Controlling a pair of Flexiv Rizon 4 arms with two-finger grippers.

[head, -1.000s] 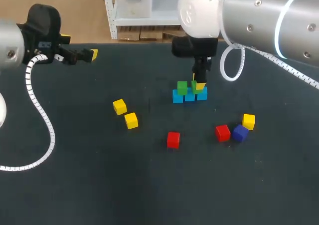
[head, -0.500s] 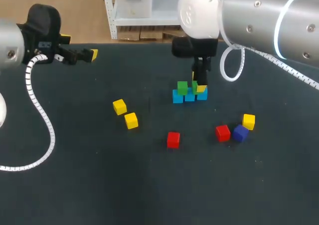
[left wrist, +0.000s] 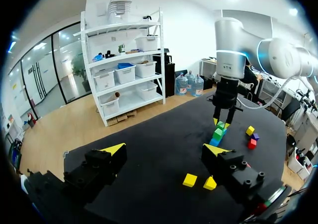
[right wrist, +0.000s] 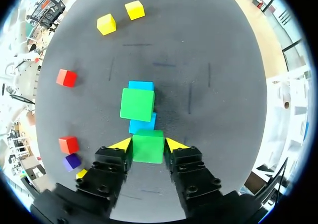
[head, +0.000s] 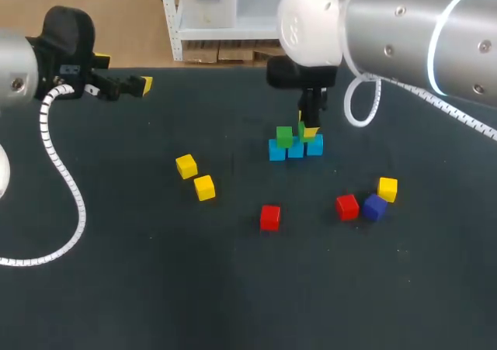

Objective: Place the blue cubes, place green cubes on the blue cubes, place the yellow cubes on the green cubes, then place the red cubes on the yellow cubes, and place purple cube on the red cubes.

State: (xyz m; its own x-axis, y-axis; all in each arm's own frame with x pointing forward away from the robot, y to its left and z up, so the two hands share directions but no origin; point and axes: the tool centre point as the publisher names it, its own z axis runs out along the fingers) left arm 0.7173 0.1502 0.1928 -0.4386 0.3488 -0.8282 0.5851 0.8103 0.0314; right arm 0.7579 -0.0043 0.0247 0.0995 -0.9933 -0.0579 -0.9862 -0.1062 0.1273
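Over the dark table point(head: 233, 288), right gripper point(right wrist: 148, 145) clamps a green cube point(right wrist: 147, 148); left gripper point(left wrist: 165, 149) gapes.

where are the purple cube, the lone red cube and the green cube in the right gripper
purple cube point(head: 374, 207): head view, its middle
lone red cube point(head: 269, 217): head view, its middle
green cube point(right wrist: 147, 146): right wrist view, top face

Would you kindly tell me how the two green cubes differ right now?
The free green cube rests untouched across two blue cubes; the gripped green cube is clamped between the right gripper's fingers. The free green cube lies ahead of that gripper, the gripped green cube at its tips. Both look alike in colour and size.
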